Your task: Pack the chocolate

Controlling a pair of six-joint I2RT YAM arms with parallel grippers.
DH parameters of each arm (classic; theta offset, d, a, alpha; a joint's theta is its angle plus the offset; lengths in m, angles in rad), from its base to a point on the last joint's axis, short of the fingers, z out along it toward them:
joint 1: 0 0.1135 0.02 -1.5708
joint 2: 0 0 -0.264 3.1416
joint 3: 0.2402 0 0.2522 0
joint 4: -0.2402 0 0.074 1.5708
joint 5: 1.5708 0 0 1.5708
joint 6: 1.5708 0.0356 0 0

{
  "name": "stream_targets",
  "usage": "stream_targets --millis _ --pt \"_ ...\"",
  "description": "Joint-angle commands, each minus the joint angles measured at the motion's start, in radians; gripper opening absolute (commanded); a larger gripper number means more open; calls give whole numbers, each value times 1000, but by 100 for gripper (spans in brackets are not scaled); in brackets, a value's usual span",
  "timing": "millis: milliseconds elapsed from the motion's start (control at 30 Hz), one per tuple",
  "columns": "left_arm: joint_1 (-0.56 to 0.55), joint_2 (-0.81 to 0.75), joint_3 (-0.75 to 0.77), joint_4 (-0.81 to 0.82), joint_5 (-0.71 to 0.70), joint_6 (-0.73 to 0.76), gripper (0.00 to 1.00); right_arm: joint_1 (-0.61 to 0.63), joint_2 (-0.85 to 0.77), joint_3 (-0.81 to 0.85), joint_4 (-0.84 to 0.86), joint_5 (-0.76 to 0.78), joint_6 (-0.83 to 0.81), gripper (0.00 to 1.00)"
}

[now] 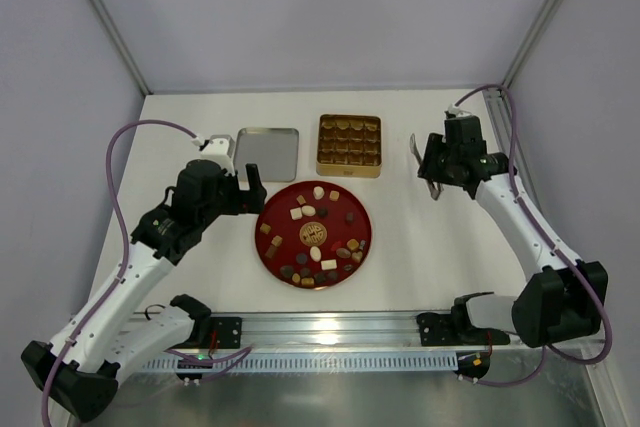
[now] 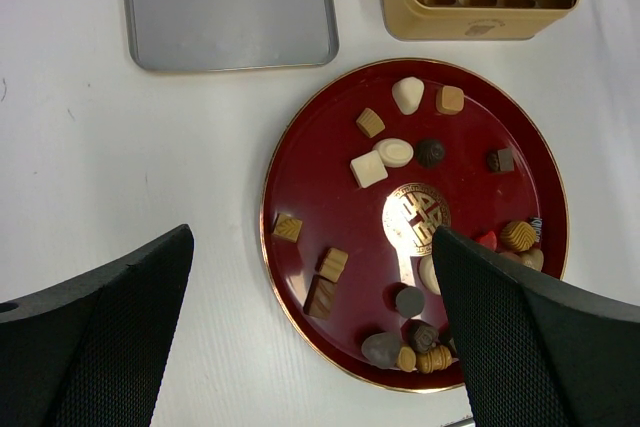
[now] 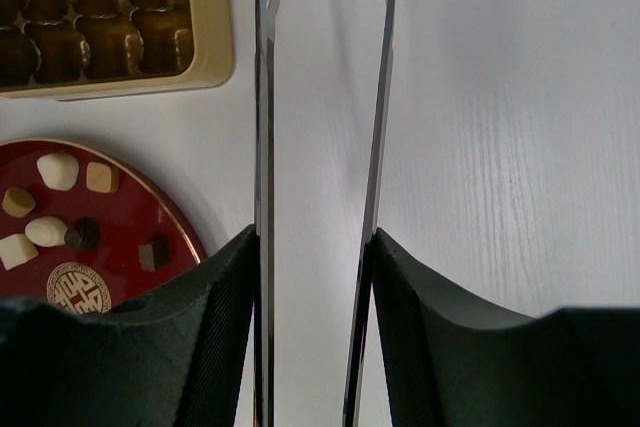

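Only a gold emblem (image 2: 417,218), perhaps a character, marks the red plate (image 2: 315,167).

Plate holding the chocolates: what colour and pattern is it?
Dark red plate, gold-edged, gold emblem at centre; shows best in the left wrist view.

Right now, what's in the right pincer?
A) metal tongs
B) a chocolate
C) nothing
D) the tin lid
A: the right pincer is closed on the metal tongs, whose two thin blades run out between its fingers in the right wrist view.
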Motion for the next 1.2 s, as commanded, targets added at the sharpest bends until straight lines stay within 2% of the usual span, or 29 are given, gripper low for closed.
stream_targets --millis 0,367,667,933,1167 --pt "-2 4 26 23 -9 -3 100 29 -77 -5 -28 -20 3 49" --pt "-2 17 26 20 -16 -3 100 92 -200 0 -96 -68 10 49" --pt "-2 25 24 19 -35 -6 100 200 -244 1 -142 -68 29 46" --pt "-1 31 24 19 -32 -8 100 356 -256 -5 -173 -85 86 45" --pt "-2 34 23 17 -33 -6 100 459 -240 -8 -185 -19 141 45"
